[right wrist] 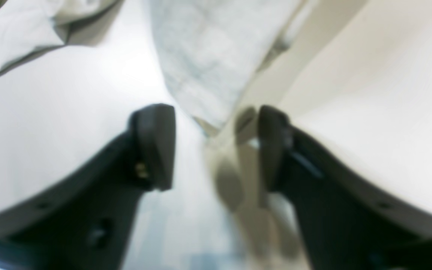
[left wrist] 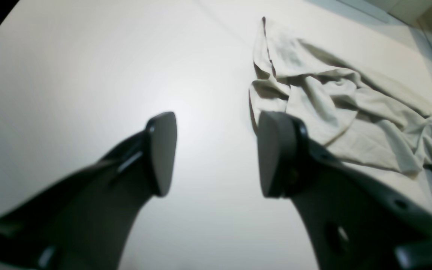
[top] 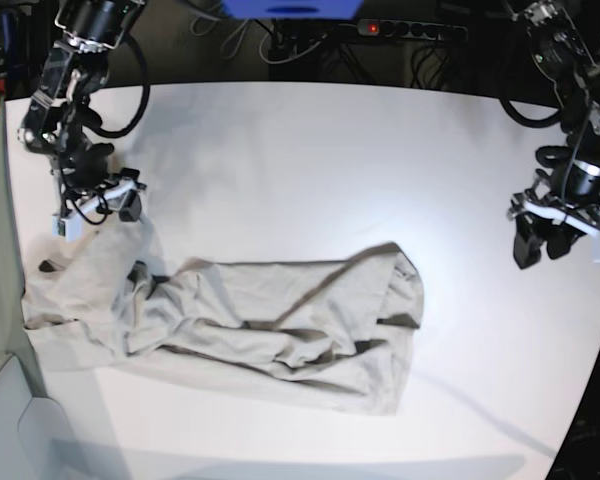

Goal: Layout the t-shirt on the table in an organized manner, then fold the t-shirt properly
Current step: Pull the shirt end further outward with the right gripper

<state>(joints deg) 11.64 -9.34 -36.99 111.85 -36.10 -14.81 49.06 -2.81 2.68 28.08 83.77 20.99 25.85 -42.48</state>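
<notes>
The light grey-beige t-shirt [top: 270, 320] lies crumpled in a long band across the near half of the white table [top: 310, 170]. My right gripper [top: 95, 210] is at the shirt's far-left corner. In the right wrist view its fingers stand apart around a narrow, blurred strip of the t-shirt [right wrist: 208, 48], which lies close to the right-hand finger [right wrist: 272, 142] of the gripper [right wrist: 214, 112]. My left gripper [top: 542, 250] hovers at the table's right side, well clear of the shirt. In the left wrist view it [left wrist: 218, 120] is open over bare table [left wrist: 69, 75], with the t-shirt [left wrist: 332, 101] to the right of it.
Cables and a power strip [top: 410, 30] run behind the table's curved far edge. The shirt's left end reaches close to the table's left edge [top: 15, 300]. Bare tabletop lies between the shirt and the left gripper.
</notes>
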